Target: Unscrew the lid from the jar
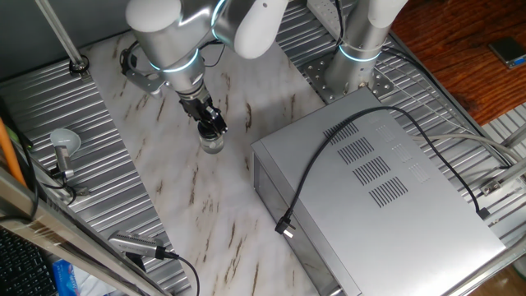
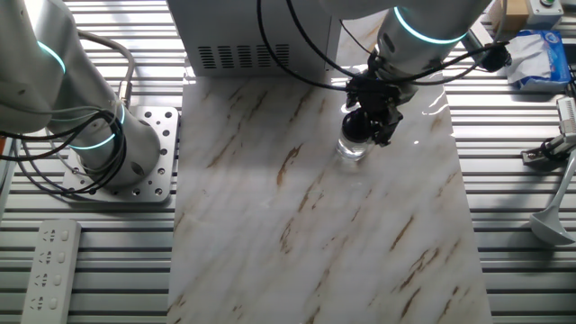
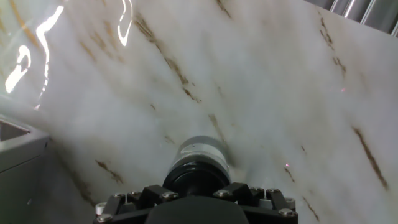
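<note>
Directly beneath the gripper (image 1: 213, 127), its fingers clamp the lid (image 3: 196, 176) atop the jar (image 1: 213, 145).

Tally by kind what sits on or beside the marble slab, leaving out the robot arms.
Clear jar: 1
Dark lid: 1
Grey metal box: 1
Grey ladle: 1
White power strip: 1
Total: 5

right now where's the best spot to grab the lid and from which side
Grip the lid by its round side wall, coming straight down from above with the jaws on opposite sides. The jar hangs upright above the marble table with the lid on top, and its rim is already taken by the jaws. The gripper is right over it; the jaws already hold the lid.
</note>
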`<state>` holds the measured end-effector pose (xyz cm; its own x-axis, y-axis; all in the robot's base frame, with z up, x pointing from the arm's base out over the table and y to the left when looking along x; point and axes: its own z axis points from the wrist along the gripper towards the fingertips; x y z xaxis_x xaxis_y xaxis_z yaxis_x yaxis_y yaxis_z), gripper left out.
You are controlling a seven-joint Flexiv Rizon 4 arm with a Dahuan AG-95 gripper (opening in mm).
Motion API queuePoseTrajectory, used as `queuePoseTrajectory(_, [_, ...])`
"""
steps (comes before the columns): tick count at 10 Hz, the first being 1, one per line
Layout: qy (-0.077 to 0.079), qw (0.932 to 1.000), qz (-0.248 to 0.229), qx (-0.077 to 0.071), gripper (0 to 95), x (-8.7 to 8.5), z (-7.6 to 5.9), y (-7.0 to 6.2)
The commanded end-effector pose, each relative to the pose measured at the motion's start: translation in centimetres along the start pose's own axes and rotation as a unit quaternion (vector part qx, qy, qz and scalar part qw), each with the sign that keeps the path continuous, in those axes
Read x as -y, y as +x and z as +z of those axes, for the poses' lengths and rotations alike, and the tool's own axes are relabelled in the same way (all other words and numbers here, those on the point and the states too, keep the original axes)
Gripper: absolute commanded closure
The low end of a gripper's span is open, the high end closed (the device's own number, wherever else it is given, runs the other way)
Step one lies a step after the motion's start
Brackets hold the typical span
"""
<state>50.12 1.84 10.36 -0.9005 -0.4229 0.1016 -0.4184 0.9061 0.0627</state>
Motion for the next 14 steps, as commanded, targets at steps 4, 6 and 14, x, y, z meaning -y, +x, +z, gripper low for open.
queuePoseTrajectory(4, [0.002, 0.9999, -0.016, 0.0, 38.0, -0.01, -0.04, 0.06])
queuePoseTrajectory(6, [0.001, 0.999, -0.045, 0.0, 38.0, -0.01, -0.04, 0.06])
queuePoseTrajectory(14, [0.016, 0.9794, -0.201, -0.013, 38.0, -0.01, -0.04, 0.06])
